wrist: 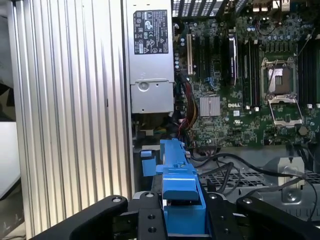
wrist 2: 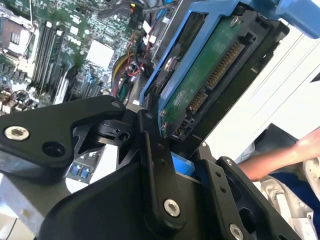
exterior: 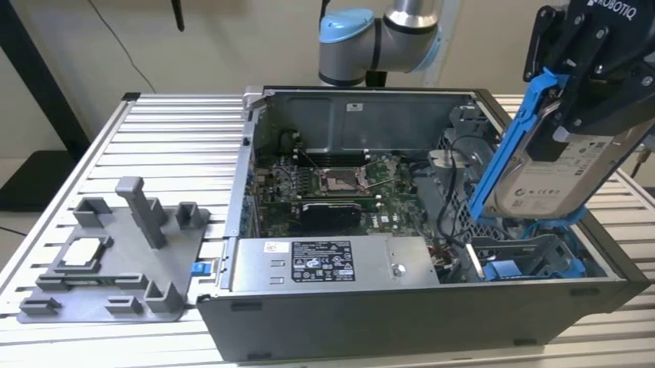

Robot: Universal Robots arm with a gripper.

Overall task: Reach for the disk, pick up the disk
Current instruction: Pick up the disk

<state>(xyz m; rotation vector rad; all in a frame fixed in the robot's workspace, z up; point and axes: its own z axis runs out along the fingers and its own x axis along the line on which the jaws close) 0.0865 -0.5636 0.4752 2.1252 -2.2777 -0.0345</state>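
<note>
The disk [exterior: 553, 165], a silver hard drive with a white label in a bright blue carrier, hangs tilted and nearly on edge above the right end of the open computer case. My gripper [exterior: 575, 107] is shut on its upper part. In the second wrist view the disk's green circuit-board underside [wrist 2: 210, 80] and connectors run out from between the black fingers [wrist 2: 155, 160]. In the first wrist view the blue carrier's edge [wrist: 177, 185] sits clamped between the gripper's links [wrist: 180, 212].
The open case [exterior: 409, 314] holds a motherboard [exterior: 338, 184], a power supply [exterior: 327, 264] and a blue-trimmed drive bay [exterior: 527, 261] under the disk. A grey fixture [exterior: 113, 261] with a small white square chip [exterior: 84, 251] lies on the slatted table [exterior: 174, 130]. A person's arm [wrist 2: 280, 155] is nearby.
</note>
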